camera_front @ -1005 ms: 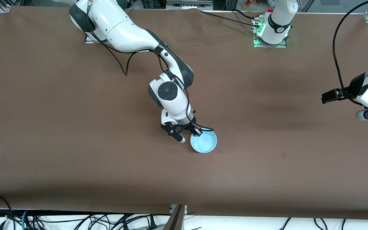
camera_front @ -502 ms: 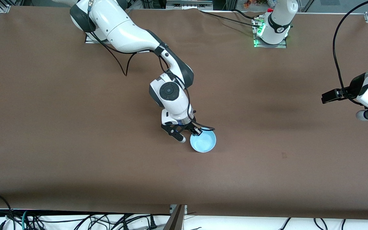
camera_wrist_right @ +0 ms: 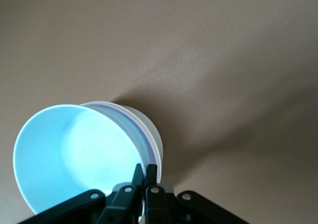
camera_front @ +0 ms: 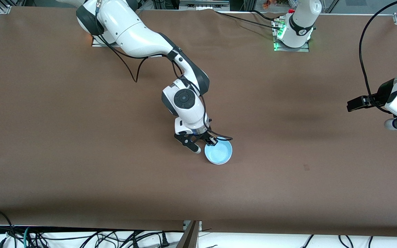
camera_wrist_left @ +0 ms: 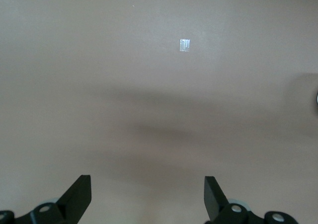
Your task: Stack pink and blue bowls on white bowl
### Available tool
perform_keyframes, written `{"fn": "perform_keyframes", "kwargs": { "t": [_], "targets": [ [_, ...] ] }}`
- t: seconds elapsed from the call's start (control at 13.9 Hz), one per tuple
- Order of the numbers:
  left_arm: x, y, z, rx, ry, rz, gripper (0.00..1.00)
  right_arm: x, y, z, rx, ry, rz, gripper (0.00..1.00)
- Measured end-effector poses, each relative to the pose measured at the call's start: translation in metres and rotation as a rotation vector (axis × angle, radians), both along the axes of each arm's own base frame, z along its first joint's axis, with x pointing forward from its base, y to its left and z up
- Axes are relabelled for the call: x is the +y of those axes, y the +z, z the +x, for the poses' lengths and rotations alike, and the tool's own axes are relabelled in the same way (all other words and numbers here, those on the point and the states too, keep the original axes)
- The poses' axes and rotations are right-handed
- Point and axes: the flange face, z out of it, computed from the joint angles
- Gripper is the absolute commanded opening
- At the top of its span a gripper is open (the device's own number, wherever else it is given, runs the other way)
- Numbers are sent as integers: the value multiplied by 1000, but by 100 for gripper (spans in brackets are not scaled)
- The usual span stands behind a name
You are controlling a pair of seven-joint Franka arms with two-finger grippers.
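Brown cloth covers the tabletop (camera_front: 81, 172), bare but for a stack of bowls near its middle. The blue bowl (camera_front: 219, 153) sits on top; the right wrist view shows it nested in a pink bowl (camera_wrist_right: 147, 137) whose rim peeks out as a thin band, and that in a white bowl (camera_wrist_right: 149, 129).

The right end effector (camera_front: 209, 140) is pinched shut on the blue bowl's rim (camera_wrist_right: 140, 157), one finger inside and one between it and the pink bowl's rim, at the edge toward the robots' bases. The left end effector (camera_wrist_left: 147, 196) waits spread wide and empty over bare tabletop at the left arm's end.

The bowls look like thin, light, stiff plastic, smooth and probably a little slippery, so the rim is the sensible place to pinch; a light bowl gripped at one edge will likely tilt or drag its neighbours along.

Against the earlier frames, the stack and right end effector have barely moved; the left arm has not moved.
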Motion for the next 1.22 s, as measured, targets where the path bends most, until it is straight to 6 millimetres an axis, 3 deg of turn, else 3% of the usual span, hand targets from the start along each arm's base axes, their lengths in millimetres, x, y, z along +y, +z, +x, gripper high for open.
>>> {"fn": "perform_keyframes", "kwargs": {
  "t": [0.22, 0.36, 0.43, 0.79, 0.86, 0.93, 1.08, 1.22],
  "targets": [
    [0, 0, 0, 0, 0, 0, 100, 1, -6, -2, 5, 2, -5, 4],
    [0, 0, 0, 0, 0, 0, 100, 1, -6, -1, 5, 2, -4, 44],
    [0, 0, 0, 0, 0, -1, 100, 1, -6, -1, 4, 2, -4, 54],
    [0, 0, 0, 0, 0, -4, 100, -1, 1, 3, -3, -3, 2, 70],
    [0, 0, 0, 0, 0, -4, 100, -3, 1, 5, 3, -5, -5, 78],
    [0, 0, 0, 0, 0, -4, 100, -8, 4, 9, 5, -5, -11, 98],
    [0, 0, 0, 0, 0, -4, 100, -26, 22, 24, 11, 24, -37, 100],
    [-1, 0, 0, 0, 1, -7, 100, -58, 60, 45, 6, 88, -74, 100]
  ]
}}
